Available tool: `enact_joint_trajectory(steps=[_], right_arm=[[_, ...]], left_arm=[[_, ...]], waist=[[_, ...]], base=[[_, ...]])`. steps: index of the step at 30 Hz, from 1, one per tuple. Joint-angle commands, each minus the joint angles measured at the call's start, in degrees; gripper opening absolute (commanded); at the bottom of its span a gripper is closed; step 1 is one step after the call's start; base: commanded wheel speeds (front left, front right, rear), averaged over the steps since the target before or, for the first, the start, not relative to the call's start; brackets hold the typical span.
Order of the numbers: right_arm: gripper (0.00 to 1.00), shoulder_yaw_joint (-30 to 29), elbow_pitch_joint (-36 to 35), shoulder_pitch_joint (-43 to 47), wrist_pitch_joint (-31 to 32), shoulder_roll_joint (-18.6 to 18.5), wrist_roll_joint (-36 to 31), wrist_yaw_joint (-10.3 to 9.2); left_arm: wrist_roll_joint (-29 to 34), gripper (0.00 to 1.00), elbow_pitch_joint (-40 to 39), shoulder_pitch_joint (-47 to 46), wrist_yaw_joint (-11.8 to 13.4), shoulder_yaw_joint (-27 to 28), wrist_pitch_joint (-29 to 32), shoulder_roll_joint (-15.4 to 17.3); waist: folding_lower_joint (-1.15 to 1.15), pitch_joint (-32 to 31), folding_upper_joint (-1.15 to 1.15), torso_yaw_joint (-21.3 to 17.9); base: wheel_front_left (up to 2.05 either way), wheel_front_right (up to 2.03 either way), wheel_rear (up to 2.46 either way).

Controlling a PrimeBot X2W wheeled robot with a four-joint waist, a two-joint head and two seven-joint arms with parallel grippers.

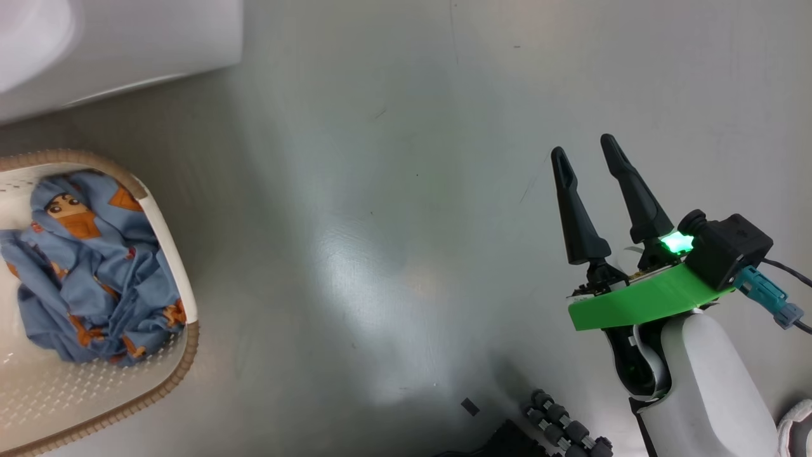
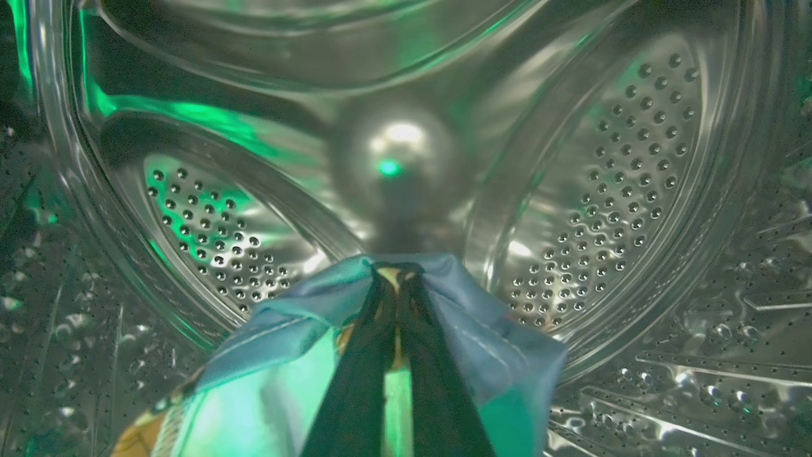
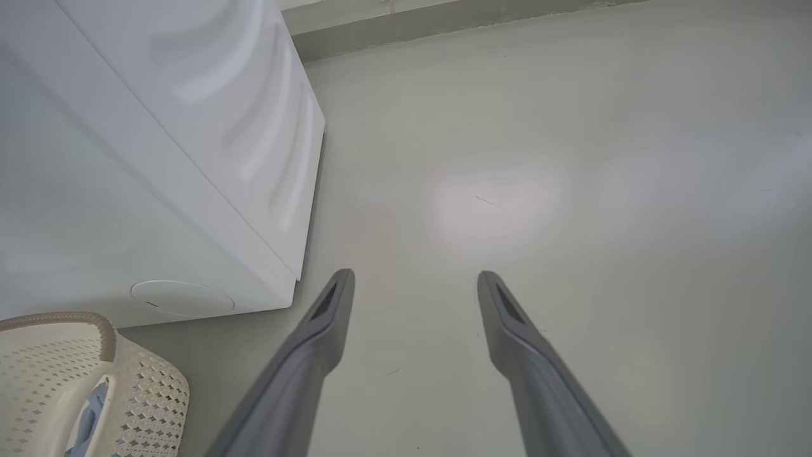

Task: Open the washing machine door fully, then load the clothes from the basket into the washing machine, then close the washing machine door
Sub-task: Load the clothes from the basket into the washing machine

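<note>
**Left gripper** (image 2: 394,270): inside the washing machine, deep in its drum. The two dark fingers are pressed together, tips meeting, and pinch a fold of blue garment (image 2: 482,336). The cloth drapes down both sides of the fingers. An orange-brown patch shows at the cloth's lower edge.

**Drum** (image 2: 634,158): perforated steel and ribbed, tinted by green light. It is the inner chamber of the washing machine, and the held garment hangs clear of its back wall.

**Right gripper** (image 1: 583,145): outside the washing machine and well apart from it, over the bare grey floor (image 1: 412,190). The fingers are spread wide with nothing between them, as the right wrist view (image 3: 416,275) also shows.

**Washing machine** (image 3: 127,158): white cabinet with a round filter cap (image 3: 183,298) low on its front. Only a corner (image 1: 127,44) shows in the head view.

**Basket** (image 1: 188,355): cream perforated plastic with a brown woven-look rim. It stands on the floor just in front of the washing machine, near the filter cap.

**Clothes** (image 1: 89,279): a crumpled light blue heap printed with orange-brown cartoon figures. It lies in the basket, outside the washing machine.
</note>
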Motion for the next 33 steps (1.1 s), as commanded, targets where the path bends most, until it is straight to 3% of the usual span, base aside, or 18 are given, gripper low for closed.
enact_joint_trajectory(steps=[1, 5, 16, 29, 30, 31, 33], right_arm=[[1.00, 1.3, -1.2, 1.2, -0.4, -0.1, 0.9, 0.09], [1.00, 1.3, -1.0, 1.1, -0.4, -0.1, 1.1, 0.09], [1.00, 1.3, -0.9, 0.6, -0.4, -0.1, 1.1, 0.09], [1.00, 1.3, -0.7, 0.4, -0.4, -0.1, 1.1, 0.09], [1.00, 1.2, -0.7, 0.4, -0.4, -0.1, 1.0, 0.09], [1.00, 1.1, -0.7, 0.4, -0.4, -0.1, 1.0, 0.09], [1.00, 0.9, -0.6, 0.3, -0.4, -0.1, 0.9, 0.09]], left_arm=[[0.6, 0.00, -2.2, -0.4, 0.4, 0.2, -0.3, 3.2], [1.3, 0.00, 2.8, 1.3, -0.6, -1.6, 0.1, 2.6], [1.1, 0.00, 14.2, -1.6, -2.1, -6.2, 8.2, 1.2], [1.1, 0.00, 18.5, -4.8, -1.9, -8.2, 6.9, 1.2], [1.2, 0.36, 18.5, -4.8, -1.8, -8.3, 6.3, 1.3], [0.9, 1.00, 18.8, -4.8, -1.8, -8.2, 6.2, 1.2], [0.8, 1.00, 19.2, -4.6, -1.9, -8.5, 5.8, 1.1]], waist=[[0.00, 0.4, 0.00, -0.3], [0.00, 0.4, 0.00, -0.2], [0.00, 0.8, 0.00, 0.0], [0.00, 0.6, 0.00, 0.2], [0.00, 0.5, 0.00, 0.3], [0.00, 0.4, 0.00, 0.4], [0.00, 0.1, 0.00, 0.6]], base=[[0.00, 0.00, 0.00], [0.00, 0.00, 0.00], [0.00, 0.00, 0.00], [0.00, 0.00, 0.00], [0.00, 0.00, 0.00], [0.00, 0.00, 0.00], [0.00, 0.00, 0.00]])
